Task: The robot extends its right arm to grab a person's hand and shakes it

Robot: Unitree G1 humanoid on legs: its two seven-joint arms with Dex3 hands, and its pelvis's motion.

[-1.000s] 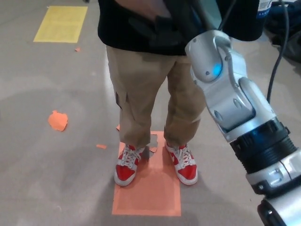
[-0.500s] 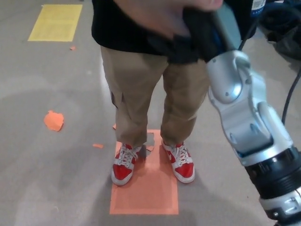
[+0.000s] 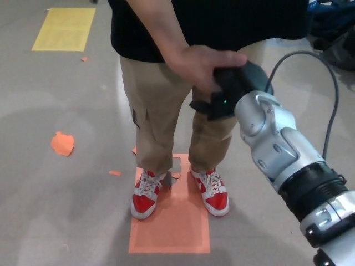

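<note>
1. The robot's right hand (image 3: 230, 88) is black and sits in the upper middle of the head view, with a small green light showing on its body. Its fingers are opening in a clasp with the person's hand (image 3: 197, 64), which wraps over the top of it.
2. The person's hand comes down on a bare forearm from the top of the picture; its thumb lies along the upper edge of the black hand, pointing to picture right.
3. The right arm (image 3: 283, 152) runs from the lower right corner up to the clasp: silver shells, then a black ribbed cuff near the bottom. A dark cable (image 3: 331, 105) arcs over it.
4. The person stands just behind the clasp, in a black shirt (image 3: 222, 22), tan trousers (image 3: 152, 105) and red-and-white shoes (image 3: 145, 195).
5. The shoes rest on an orange floor patch (image 3: 172, 224). A yellow patch (image 3: 64, 27) lies at upper left, and an orange scrap (image 3: 62, 143) at left.
6. The left hand does not show.
</note>
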